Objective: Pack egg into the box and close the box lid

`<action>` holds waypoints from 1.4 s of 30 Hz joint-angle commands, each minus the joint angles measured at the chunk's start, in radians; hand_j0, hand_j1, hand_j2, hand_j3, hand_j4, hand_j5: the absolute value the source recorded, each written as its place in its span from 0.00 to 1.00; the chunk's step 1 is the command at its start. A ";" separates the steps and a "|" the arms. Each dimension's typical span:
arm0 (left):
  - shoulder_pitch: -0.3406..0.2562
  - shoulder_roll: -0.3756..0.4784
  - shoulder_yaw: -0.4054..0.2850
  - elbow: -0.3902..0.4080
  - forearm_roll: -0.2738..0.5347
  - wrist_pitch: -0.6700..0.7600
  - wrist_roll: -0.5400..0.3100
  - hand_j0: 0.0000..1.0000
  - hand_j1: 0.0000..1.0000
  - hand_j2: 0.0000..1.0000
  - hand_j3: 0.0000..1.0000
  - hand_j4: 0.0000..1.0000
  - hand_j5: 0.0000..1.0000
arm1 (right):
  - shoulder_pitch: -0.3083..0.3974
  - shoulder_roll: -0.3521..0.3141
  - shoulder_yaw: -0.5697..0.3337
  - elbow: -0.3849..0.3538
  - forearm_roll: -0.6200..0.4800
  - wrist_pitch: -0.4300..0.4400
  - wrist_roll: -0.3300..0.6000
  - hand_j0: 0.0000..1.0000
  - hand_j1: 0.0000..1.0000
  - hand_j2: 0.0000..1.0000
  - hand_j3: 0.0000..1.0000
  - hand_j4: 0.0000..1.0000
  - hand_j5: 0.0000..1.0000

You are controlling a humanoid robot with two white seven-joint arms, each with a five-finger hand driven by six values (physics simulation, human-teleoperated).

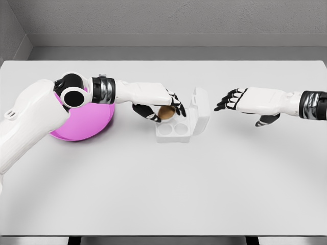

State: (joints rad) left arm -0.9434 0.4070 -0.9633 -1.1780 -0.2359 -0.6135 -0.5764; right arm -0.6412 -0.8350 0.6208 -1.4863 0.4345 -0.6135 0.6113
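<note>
On white table [163, 194]: left hand [161, 104] clamping egg [165, 112], lowering squarely into box [176, 130] cup; right hand [240, 100] hovering, fingers spread.

On the table [163, 194], the bowl [87, 122] sits left of the box [179, 125]. The left hand [163, 104] holds the egg [166, 112] over the box's cups. The right hand [245, 102] hovers right of the raised lid [200, 109].

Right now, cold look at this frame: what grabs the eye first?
The pink bowl at left, half hidden by the left arm. Next, the left hand holding a brown egg over the open white egg box at centre, lid up. The right hand hovers open to the box's right.
</note>
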 commanded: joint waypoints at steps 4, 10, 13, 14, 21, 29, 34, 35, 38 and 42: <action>0.000 -0.002 0.001 0.000 0.004 0.003 0.001 0.85 0.85 0.85 0.85 0.85 0.85 | -0.002 -0.001 -0.001 0.000 -0.005 0.003 0.000 1.00 1.00 1.00 1.00 1.00 1.00; 0.000 0.000 0.001 0.000 0.004 0.003 0.001 0.87 0.87 0.87 0.87 0.87 0.87 | -0.002 -0.001 0.000 0.000 -0.005 0.003 0.000 1.00 1.00 1.00 1.00 1.00 1.00; 0.000 0.000 0.001 0.000 0.004 0.003 0.001 0.87 0.87 0.87 0.87 0.87 0.87 | 0.000 -0.001 0.000 0.000 -0.005 0.003 0.000 1.00 1.00 1.00 1.00 1.00 1.00; 0.000 0.001 0.001 0.000 0.004 0.003 0.001 0.88 0.88 0.88 0.88 0.88 0.88 | -0.002 -0.001 -0.001 0.000 -0.005 0.003 0.000 1.00 1.00 1.00 1.00 1.00 1.00; -0.015 0.164 0.050 -0.008 0.076 0.003 0.012 1.00 1.00 1.00 1.00 1.00 1.00 | 0.000 -0.001 -0.001 0.000 -0.005 0.003 0.000 1.00 1.00 1.00 1.00 1.00 1.00; -0.012 0.250 0.112 0.000 0.113 0.003 0.012 1.00 1.00 1.00 1.00 1.00 1.00 | -0.002 0.001 0.013 -0.045 -0.005 0.003 0.000 1.00 1.00 1.00 1.00 1.00 1.00; -0.012 0.257 0.113 0.003 0.115 0.003 0.012 1.00 1.00 1.00 1.00 1.00 1.00 | -0.002 0.001 0.016 -0.083 -0.005 0.003 0.000 1.00 1.00 1.00 1.00 1.00 1.00; -0.012 0.259 0.113 0.009 0.115 0.003 0.012 1.00 1.00 1.00 1.00 1.00 1.00 | -0.002 0.001 0.019 -0.088 -0.005 0.003 0.000 1.00 1.00 1.00 1.00 1.00 1.00; -0.012 0.262 0.124 0.046 0.136 0.003 0.012 1.00 1.00 1.00 1.00 1.00 1.00 | -0.002 0.001 0.017 -0.150 -0.005 0.003 0.000 1.00 1.00 1.00 1.00 1.00 1.00; -0.012 0.263 0.126 0.046 0.136 0.003 0.012 1.00 1.00 1.00 1.00 1.00 1.00 | -0.005 0.005 0.034 -0.218 -0.006 0.003 0.000 1.00 1.00 1.00 1.00 1.00 1.00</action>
State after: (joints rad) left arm -0.9557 0.6683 -0.8409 -1.1372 -0.1086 -0.6135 -0.5650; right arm -0.6458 -0.8309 0.6461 -1.6736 0.4335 -0.6135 0.6113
